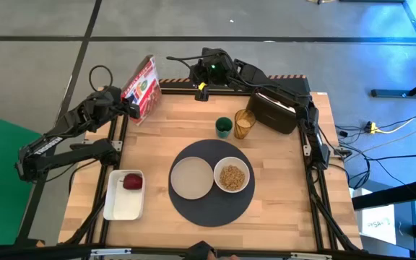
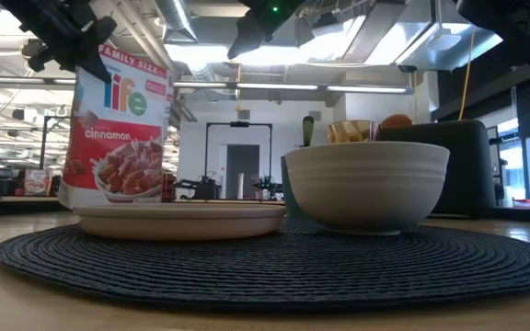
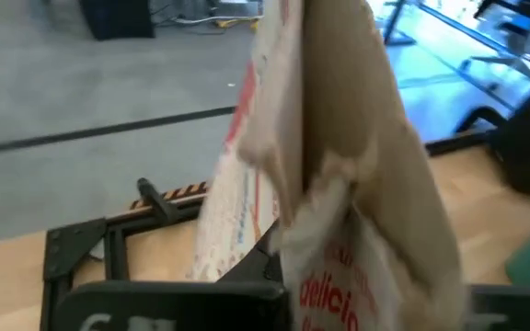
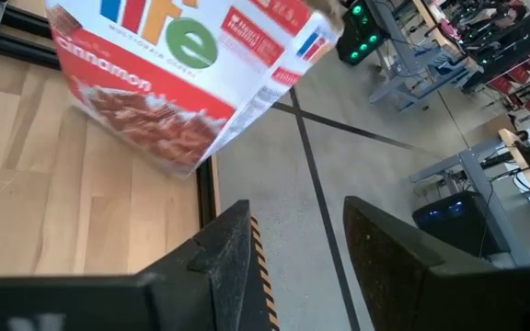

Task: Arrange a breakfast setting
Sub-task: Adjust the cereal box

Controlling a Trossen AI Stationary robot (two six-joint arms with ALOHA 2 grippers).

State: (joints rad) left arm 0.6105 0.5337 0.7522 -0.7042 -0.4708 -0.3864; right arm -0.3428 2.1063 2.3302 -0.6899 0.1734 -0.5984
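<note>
While left gripper (image 1: 126, 107) clamps cereal box (image 1: 141, 88) | mat (image 1: 212, 181) well apart | right gripper (image 4: 297, 241) open

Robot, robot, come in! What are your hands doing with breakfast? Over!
Left gripper shut on cereal box, far-left table corner. Right gripper open, parked at the back. White bowl holds cereal, beside beige plate on mat. Nothing blocking.

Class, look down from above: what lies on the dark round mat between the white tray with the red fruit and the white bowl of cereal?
In the high view, the empty beige plate lies between them.
</note>
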